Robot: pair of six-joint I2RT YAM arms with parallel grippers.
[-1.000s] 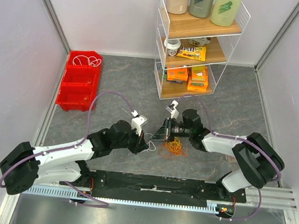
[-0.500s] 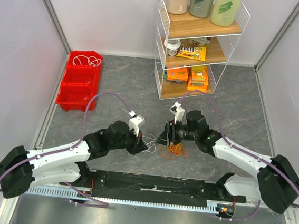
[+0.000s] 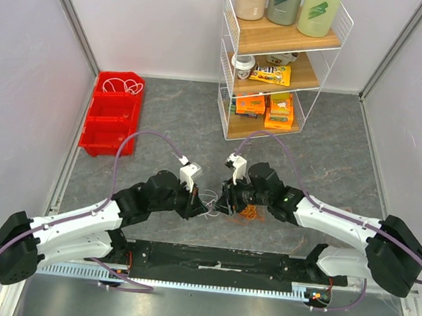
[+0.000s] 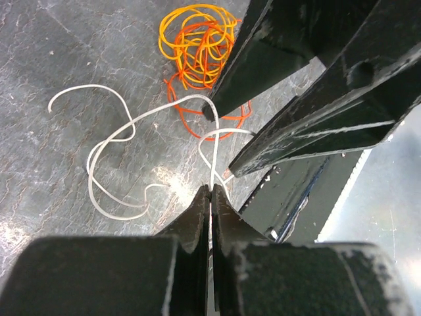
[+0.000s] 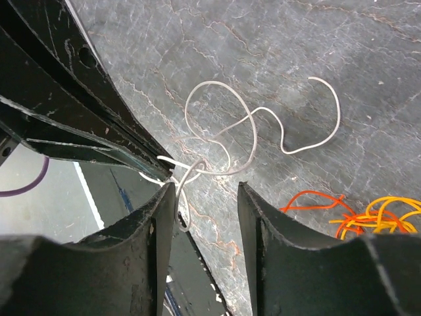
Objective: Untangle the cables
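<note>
Left gripper (image 4: 210,192) is clenched on the white cable (image 4: 214,151), which lies looped on the bench (image 4: 66,39) beside the orange-yellow tangle (image 4: 194,46). Your right gripper (image 5: 206,189) straddles it, released. Pull hard and you could cinch those loops.

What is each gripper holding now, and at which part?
Left gripper pinches the white cable along a strand, not at its free end. Right gripper is open, holding nothing.
</note>
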